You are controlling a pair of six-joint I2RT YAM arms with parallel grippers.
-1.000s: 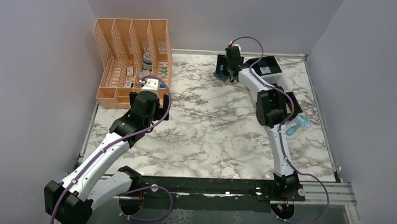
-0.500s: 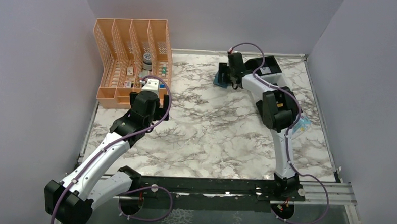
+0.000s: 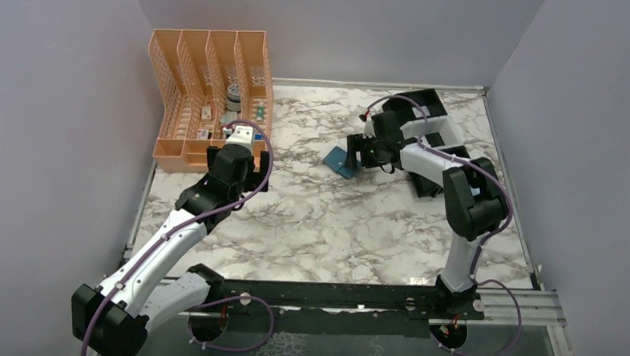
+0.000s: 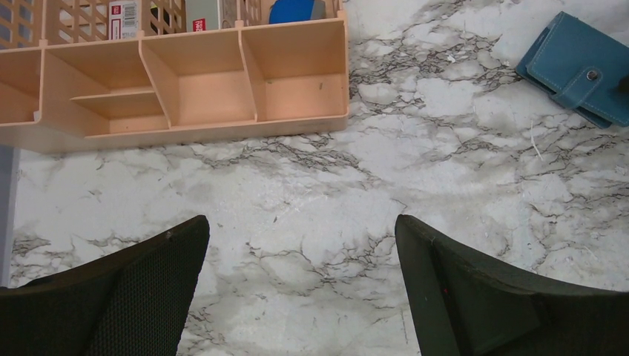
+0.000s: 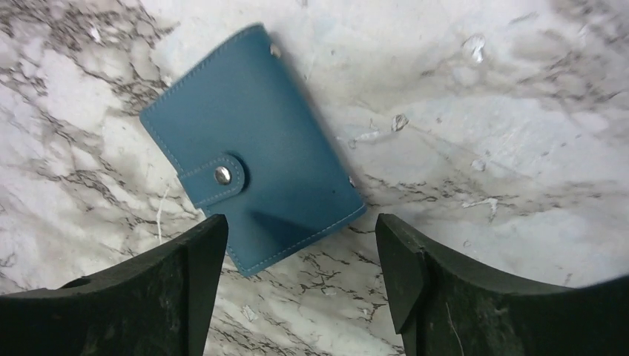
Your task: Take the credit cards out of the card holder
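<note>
The card holder [image 5: 248, 148] is a teal-blue wallet lying flat and closed on the marble table, its snap strap fastened. My right gripper [image 5: 297, 230] hovers open just above its near corner, holding nothing. From above, the card holder [image 3: 341, 161] sits left of the right gripper [image 3: 366, 154], around the middle of the table's far half. The credit cards are hidden inside the closed holder. My left gripper [image 4: 300, 230] is open over bare marble, empty, with the card holder [image 4: 578, 67] far off at the upper right. Seen from above, the left gripper [image 3: 238, 149] is beside the orange organizer.
An orange mesh desk organizer [image 3: 207, 93] with small items stands at the back left, and its low front compartments [image 4: 193, 81] lie just ahead of the left gripper. A black tray [image 3: 423, 102] sits at the back right under the right arm. Grey walls enclose the table.
The right arm has swung from the table's back edge toward the middle, and the card holder now lies nearer, down and left of where it was. The left arm has not moved.
</note>
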